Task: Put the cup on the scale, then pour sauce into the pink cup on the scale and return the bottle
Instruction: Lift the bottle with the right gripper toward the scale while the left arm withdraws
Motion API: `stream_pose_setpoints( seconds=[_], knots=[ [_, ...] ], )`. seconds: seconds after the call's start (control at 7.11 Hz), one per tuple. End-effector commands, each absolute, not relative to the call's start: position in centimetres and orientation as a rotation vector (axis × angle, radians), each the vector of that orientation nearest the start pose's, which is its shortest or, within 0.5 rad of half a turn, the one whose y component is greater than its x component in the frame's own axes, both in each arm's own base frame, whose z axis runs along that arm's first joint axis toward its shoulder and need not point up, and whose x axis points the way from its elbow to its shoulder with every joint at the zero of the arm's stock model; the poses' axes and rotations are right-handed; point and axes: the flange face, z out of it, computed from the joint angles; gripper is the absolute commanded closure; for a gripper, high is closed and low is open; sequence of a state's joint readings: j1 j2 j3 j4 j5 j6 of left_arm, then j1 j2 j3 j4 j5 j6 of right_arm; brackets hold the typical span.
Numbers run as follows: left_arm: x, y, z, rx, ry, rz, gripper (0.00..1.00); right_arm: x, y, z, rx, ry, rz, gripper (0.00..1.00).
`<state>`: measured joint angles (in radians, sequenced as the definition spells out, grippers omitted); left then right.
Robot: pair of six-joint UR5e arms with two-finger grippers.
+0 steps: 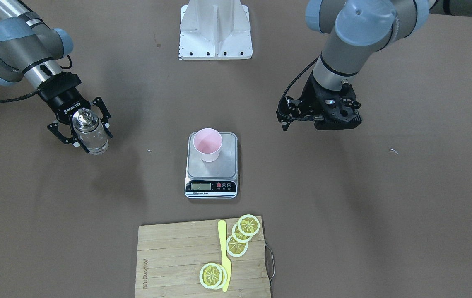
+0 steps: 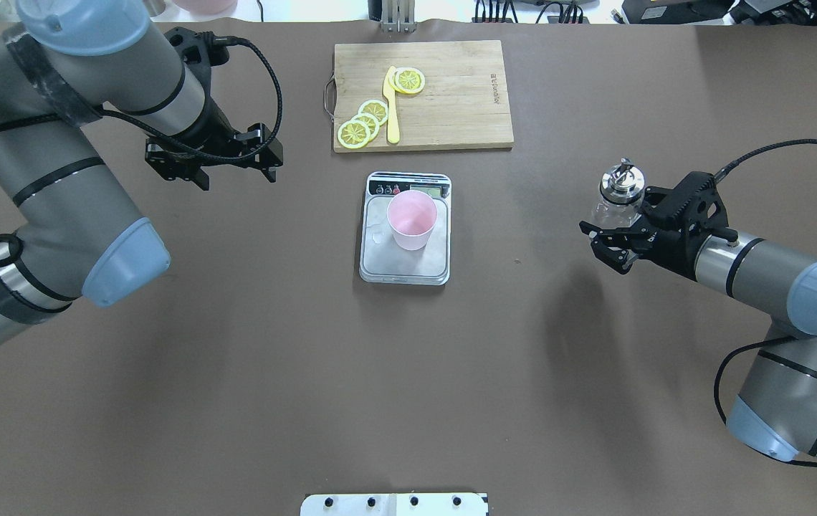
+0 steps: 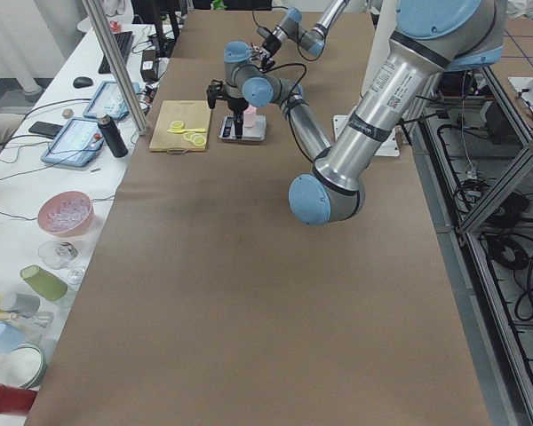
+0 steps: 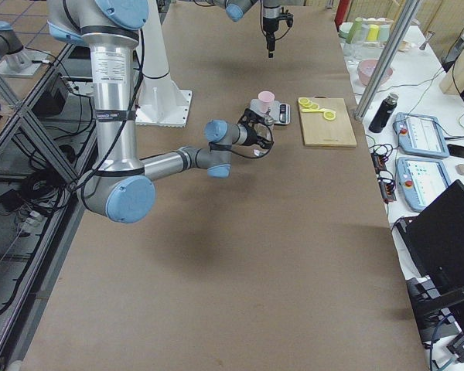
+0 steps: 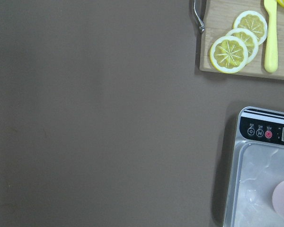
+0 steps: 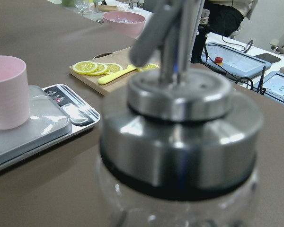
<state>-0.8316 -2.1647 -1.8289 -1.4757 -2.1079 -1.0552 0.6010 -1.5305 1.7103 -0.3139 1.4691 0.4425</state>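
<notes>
The pale pink cup [image 1: 207, 145] [image 2: 412, 218] stands upright on the silver platform of the scale [image 1: 211, 188] [image 2: 408, 269] at the table's middle. Far off on the robot's right, low over the table, is the clear glass bottle [image 1: 91, 134] [image 2: 613, 201] with its metal pourer cap. My right gripper [image 1: 93, 138] [image 2: 605, 244] comes in sideways, its fingers against both sides of the glass. The cap fills the right wrist view [image 6: 180, 156], and the sauce level is too blurred to read. My left gripper [image 1: 319, 118] [image 2: 236, 168] hovers open and empty beside the scale.
A wooden cutting board [image 1: 169, 256] [image 2: 451, 93] with lemon slices and a yellow knife [image 1: 223, 256] lies just beyond the scale's display end. The white robot base plate [image 1: 215, 31] sits at the robot's edge. A side bench [image 3: 67, 213] holds bowls and tablets.
</notes>
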Motion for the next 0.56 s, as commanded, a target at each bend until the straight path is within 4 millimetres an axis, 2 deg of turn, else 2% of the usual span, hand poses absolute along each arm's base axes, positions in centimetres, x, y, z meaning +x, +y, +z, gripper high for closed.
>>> stream_pose_setpoints(
  seconds=[0.0, 0.14, 0.28, 0.42],
  knots=[
    [33.3, -52.4, 23.7, 0.115, 0.872, -0.004, 0.03, -34.2, -42.2, 40.3, 1.119, -0.761, -0.422, 0.93],
    [31.9, -52.0, 25.2, 0.136, 0.857, 0.041, 0.02, -34.1, -42.3, 39.2, 1.086, -0.693, -0.471, 0.93],
    [30.0, -52.2, 26.9, 0.167, 0.837, 0.09, 0.02, -35.0, -43.4, 36.5, 1.073, -0.639, -0.506, 0.93],
    [27.6, -52.3, 29.6, 0.194, 0.803, 0.155, 0.02, -35.9, -44.1, 35.1, 1.055, -0.587, -0.528, 0.93]
  ],
)
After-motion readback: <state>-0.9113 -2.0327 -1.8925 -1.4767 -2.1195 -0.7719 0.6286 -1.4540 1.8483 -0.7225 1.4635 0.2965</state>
